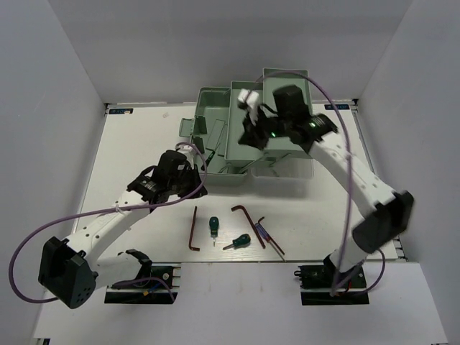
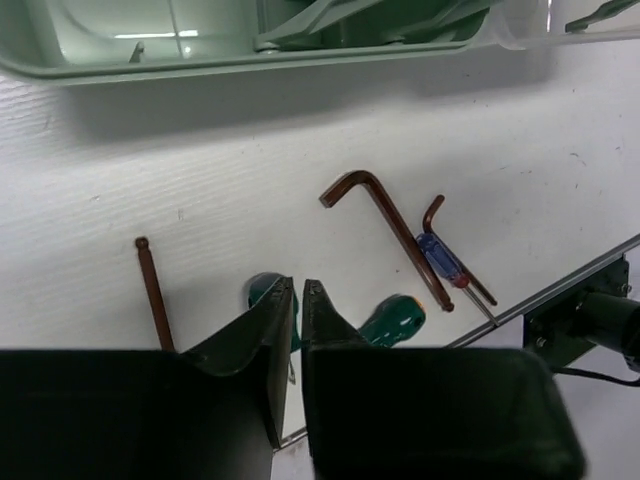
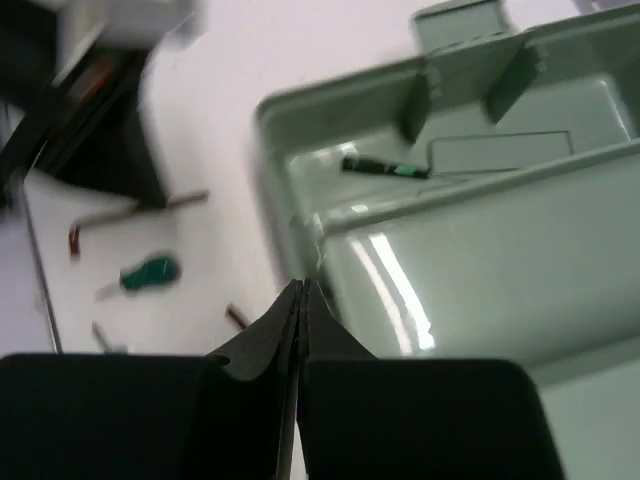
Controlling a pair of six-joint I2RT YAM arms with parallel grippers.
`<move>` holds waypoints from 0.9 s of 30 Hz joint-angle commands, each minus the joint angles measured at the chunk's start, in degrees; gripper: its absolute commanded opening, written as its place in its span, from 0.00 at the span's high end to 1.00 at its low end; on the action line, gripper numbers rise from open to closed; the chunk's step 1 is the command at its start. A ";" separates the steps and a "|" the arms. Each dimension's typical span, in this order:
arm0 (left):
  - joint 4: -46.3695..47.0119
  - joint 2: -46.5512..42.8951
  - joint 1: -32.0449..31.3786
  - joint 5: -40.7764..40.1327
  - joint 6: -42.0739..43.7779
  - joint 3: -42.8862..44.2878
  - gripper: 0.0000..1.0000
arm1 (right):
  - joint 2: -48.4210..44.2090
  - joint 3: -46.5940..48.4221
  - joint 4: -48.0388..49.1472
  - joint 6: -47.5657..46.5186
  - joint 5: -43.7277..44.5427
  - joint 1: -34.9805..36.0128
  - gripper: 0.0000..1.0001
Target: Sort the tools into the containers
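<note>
Top view: toolbox point(image 1: 215, 108) at far end of surface point(image 1: 140, 140), hex keys point(image 1: 194, 230) and green screwdrivers point(image 1: 213, 226) loose just near-side of it, left wrist: left hand point(image 2: 298, 285) nearly pressed together, thin gap, empty, right wrist: right hand point(image 3: 301, 285) pressed together, empty, over toolbox, thin dark tool point(image 3: 385, 167) inside one compartment

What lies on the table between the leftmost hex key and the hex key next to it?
A green-handled screwdriver and a second green-handled screwdriver; the top external view shows both.

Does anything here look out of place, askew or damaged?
Nothing damaged or spilled. Only oddity: the blue-handled screwdriver lies bunched against the long hex key and a smaller hex key, likely awkward to pick.
</note>
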 commanded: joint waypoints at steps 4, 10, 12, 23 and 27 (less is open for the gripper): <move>6.30 2.94 -0.25 4.12 0.42 0.34 0.56 | -17.80 -34.49 -17.88 -18.27 2.61 1.97 0.91; 6.31 7.41 -0.25 6.40 1.65 1.57 0.30 | -22.57 -44.73 -12.78 -10.64 10.53 5.48 0.72; 6.31 7.96 -0.25 6.92 2.35 2.88 0.29 | -20.82 -45.70 -9.71 -8.96 12.63 6.27 0.73; 5.78 5.41 -0.25 5.26 1.21 -0.01 0.29 | -12.11 -45.01 -8.02 -3.68 12.38 11.99 0.75; 5.08 3.30 -0.25 4.73 0.68 -0.63 0.29 | -10.62 -44.48 -7.15 -1.31 12.90 13.39 0.75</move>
